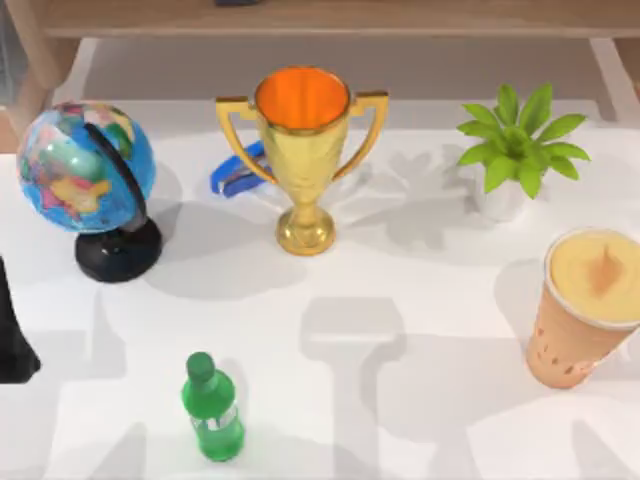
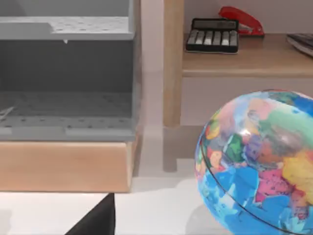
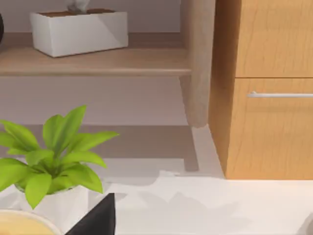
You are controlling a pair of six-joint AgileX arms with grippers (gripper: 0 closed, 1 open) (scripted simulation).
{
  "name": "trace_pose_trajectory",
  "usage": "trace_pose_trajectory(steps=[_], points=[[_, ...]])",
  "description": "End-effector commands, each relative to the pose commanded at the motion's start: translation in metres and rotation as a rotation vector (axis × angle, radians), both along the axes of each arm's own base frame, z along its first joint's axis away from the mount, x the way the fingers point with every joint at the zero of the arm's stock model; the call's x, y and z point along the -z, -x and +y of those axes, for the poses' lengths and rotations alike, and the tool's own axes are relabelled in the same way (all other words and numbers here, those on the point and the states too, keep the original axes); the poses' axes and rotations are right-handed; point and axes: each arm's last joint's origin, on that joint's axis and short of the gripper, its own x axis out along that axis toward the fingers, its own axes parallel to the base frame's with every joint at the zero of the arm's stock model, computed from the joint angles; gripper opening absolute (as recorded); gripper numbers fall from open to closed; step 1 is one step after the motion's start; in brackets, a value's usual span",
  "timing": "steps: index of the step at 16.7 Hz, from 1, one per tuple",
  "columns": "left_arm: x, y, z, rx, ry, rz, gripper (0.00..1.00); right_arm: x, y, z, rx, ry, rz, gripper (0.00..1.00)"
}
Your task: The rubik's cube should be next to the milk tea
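The milk tea is a tapered peach-orange cup with a white rim and creamy drink, standing at the table's right edge. Its rim also peeks into the right wrist view, below the plant. The rubik's cube is out of view. My left arm is a dark shape at the table's left edge, in front of the globe. A dark part of my left gripper sits low in the left wrist view. A dark part of my right gripper sits low in the right wrist view, near the plant.
A gold trophy stands at the back centre with a blue stapler behind it. A globe is back left, a potted plant back right, a green bottle front left. Wooden shelving runs along the back.
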Motion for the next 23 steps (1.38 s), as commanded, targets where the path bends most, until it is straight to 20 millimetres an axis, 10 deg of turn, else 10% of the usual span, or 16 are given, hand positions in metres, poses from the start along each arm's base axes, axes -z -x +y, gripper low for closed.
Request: trace_pose_trajectory(steps=[5,10,16,23], points=[[0.0,0.0,0.0,0.0,0.0,0.0,1.0,-0.017,-0.001,0.002,0.001,0.0,-0.005,1.0],[0.0,0.0,0.0,0.0,0.0,0.0,1.0,-0.098,-0.019,0.01,0.006,0.0,-0.02,1.0],[0.0,0.0,0.0,0.0,0.0,0.0,1.0,-0.202,-0.116,0.048,0.009,0.003,-0.002,1.0],[0.0,0.0,0.0,0.0,0.0,0.0,1.0,-0.232,-0.237,0.125,0.01,0.004,0.004,1.0]])
